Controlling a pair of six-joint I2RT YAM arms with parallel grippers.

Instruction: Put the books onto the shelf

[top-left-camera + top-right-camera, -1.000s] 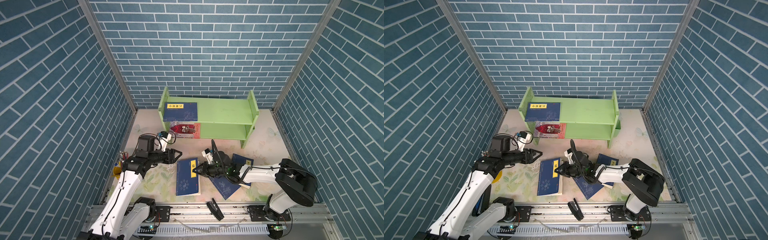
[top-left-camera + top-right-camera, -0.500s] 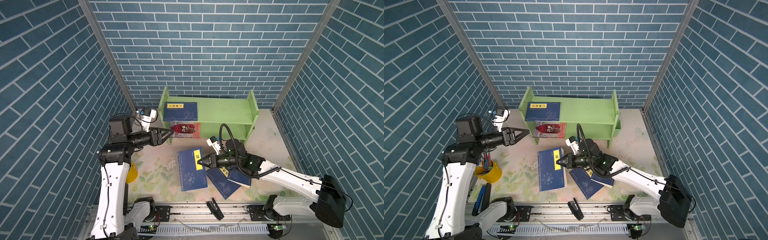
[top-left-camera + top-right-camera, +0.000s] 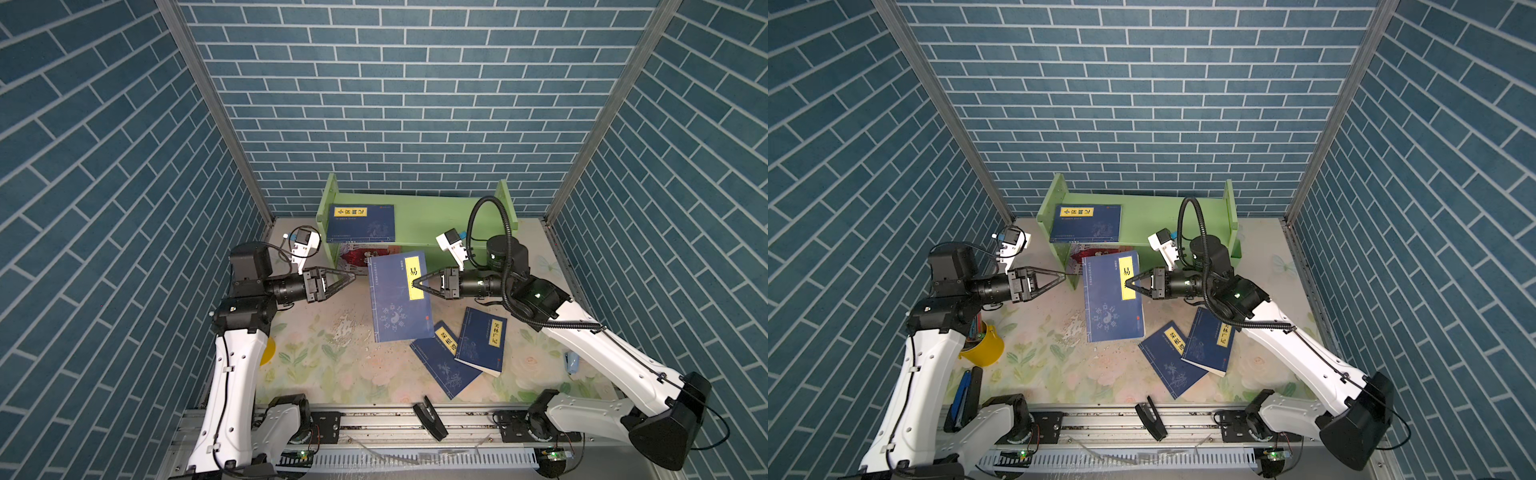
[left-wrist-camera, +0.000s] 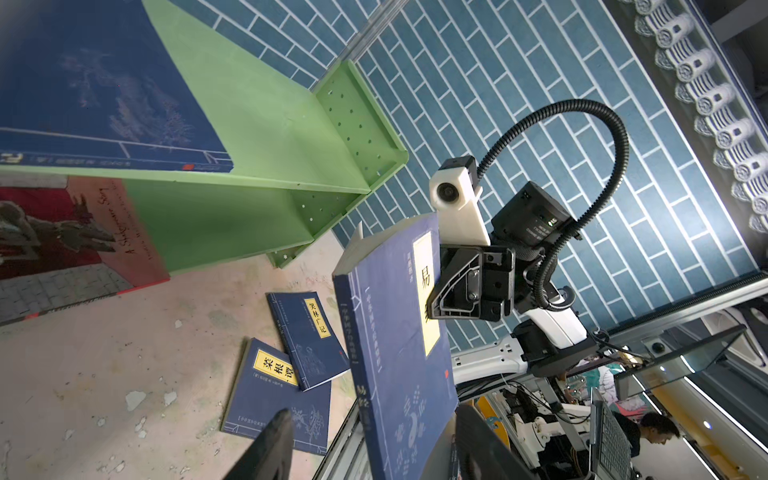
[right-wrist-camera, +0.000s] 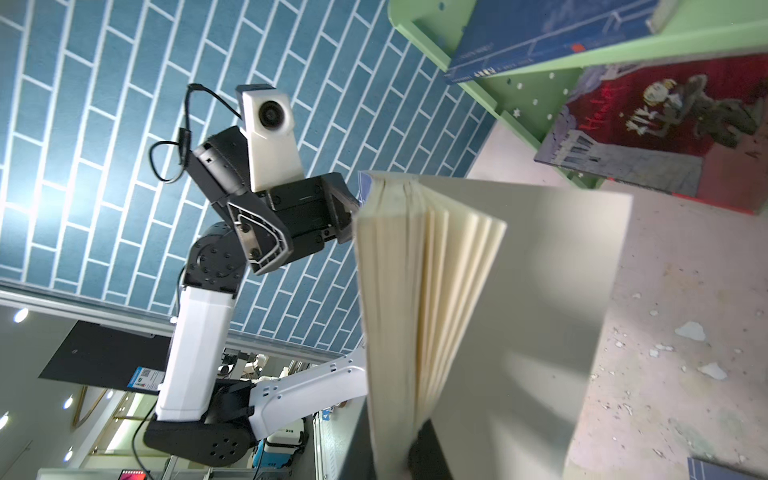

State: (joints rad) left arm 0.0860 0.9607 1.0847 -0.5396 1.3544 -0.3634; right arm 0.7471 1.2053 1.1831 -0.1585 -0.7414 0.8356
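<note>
My right gripper [image 3: 413,284] [image 3: 1126,284] is shut on the page edge of a dark blue book with a yellow label [image 3: 397,299] [image 3: 1111,299], held up off the table in front of the shelf. In the right wrist view the gripper [image 5: 399,461] pinches the fanned pages [image 5: 415,291]. My left gripper [image 3: 353,276] [image 3: 1064,274] stands open just left of the book's spine, apart from it; its fingers [image 4: 266,449] frame the book [image 4: 395,353]. The green shelf [image 3: 436,220] [image 3: 1154,216] carries a blue book [image 3: 360,222] on top and a red one [image 3: 365,255] below. Two blue books [image 3: 444,365] [image 3: 482,340] lie overlapping on the table.
A yellow cup [image 3: 984,347] stands at the table's left edge under my left arm. A black clip-like object [image 3: 430,415] lies on the front rail. A small blue item [image 3: 571,361] sits at the right edge. Brick walls close three sides.
My right gripper has lifted the blue book off the table and carried it up toward the shelf. My left arm has risen and turned its gripper toward the book's spine.
</note>
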